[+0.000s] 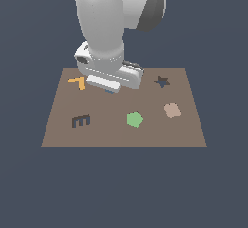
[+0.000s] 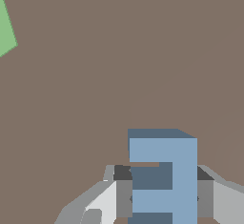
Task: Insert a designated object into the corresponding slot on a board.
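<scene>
The light-blue E-shaped block (image 2: 164, 170) sits between my gripper's (image 2: 163, 173) two fingers in the wrist view, and the pads touch its two sides. In the exterior view the gripper (image 1: 110, 90) is low over the back middle of the brown board (image 1: 121, 137), and only a sliver of the blue block (image 1: 111, 91) shows under the hand. The dark E-shaped slot (image 1: 81, 121) is at the front of the board on the exterior view's left, well apart from the gripper. I cannot tell if the block rests on the board or hangs just above it.
An orange L-shaped piece (image 1: 77, 82) lies close to the gripper on the exterior view's left. A green pentagon (image 1: 134, 119) is at front middle and also shows in the wrist view (image 2: 5, 30). A dark star recess (image 1: 162, 81) and a pinkish piece (image 1: 171, 110) lie on the right.
</scene>
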### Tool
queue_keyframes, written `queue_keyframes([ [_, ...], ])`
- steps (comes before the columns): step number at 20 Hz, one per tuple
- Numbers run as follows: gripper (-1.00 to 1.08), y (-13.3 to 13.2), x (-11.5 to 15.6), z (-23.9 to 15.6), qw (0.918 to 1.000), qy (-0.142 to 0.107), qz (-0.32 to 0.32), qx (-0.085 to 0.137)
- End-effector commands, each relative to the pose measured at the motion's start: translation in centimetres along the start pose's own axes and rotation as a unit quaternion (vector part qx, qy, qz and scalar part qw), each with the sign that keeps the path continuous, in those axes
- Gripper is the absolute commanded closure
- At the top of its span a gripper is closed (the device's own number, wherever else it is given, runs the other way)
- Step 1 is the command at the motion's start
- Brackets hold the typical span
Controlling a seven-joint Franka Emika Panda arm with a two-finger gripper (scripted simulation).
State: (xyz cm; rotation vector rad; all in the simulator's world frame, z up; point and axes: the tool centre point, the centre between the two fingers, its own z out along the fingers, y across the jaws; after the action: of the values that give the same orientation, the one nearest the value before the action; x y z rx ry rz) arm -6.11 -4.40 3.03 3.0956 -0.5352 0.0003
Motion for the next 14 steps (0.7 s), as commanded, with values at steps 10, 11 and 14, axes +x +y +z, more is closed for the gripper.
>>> queue_keyframes([
  [10, 1.08, -0.1, 0.4, 0.0, 0.9999, 0.000, 0.014, 0.000],
  [11, 1.08, -0.2, 0.6, 0.0, 0.9998, 0.000, 0.019, 0.000],
  [14, 1.08, -0.3, 1.2, -0.1, 0.9992, 0.000, 0.039, 0.000],
])
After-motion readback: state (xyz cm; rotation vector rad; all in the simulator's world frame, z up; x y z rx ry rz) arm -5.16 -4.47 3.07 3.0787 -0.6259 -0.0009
